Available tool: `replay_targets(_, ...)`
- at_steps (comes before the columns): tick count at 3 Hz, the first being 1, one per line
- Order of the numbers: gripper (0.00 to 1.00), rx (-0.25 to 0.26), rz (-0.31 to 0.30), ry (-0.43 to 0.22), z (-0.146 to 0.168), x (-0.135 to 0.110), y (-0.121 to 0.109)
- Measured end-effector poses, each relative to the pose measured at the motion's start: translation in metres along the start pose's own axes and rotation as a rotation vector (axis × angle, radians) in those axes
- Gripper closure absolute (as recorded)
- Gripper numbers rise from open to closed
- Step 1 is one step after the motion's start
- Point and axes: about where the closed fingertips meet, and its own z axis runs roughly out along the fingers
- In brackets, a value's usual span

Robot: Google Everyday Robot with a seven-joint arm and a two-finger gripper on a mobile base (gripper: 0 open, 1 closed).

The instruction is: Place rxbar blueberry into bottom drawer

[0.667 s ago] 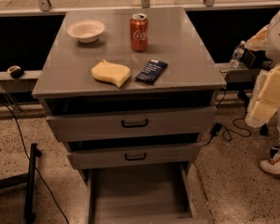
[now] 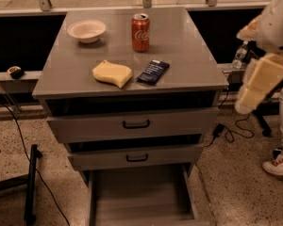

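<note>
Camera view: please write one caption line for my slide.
Rxbar blueberry on the cabinet top beside a yellow sponge, bottom drawer open below, tool off to the right.

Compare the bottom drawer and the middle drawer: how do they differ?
The bottom drawer is pulled far out, its tray floor exposed; the middle drawer sits nearly pushed in. The middle drawer shows a black handle; the bottom drawer's front is out of view. Both are grey metal. The gripper hangs right of the cabinet; the rxbar blueberry lies on the cabinet top.
</note>
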Motion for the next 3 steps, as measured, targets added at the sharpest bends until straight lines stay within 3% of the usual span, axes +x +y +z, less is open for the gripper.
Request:
replay_targets(1, 0.00, 0.051, 0.031, -0.055, 0.023, -0.030, -0.046)
replay_targets(2, 0.00, 0.034, 0.157, -0.168, 0.066, -0.053, -0.084)
replay_targets(3, 0.00, -0.026, 0.326, -0.231, 0.127, -0.059, -0.108)
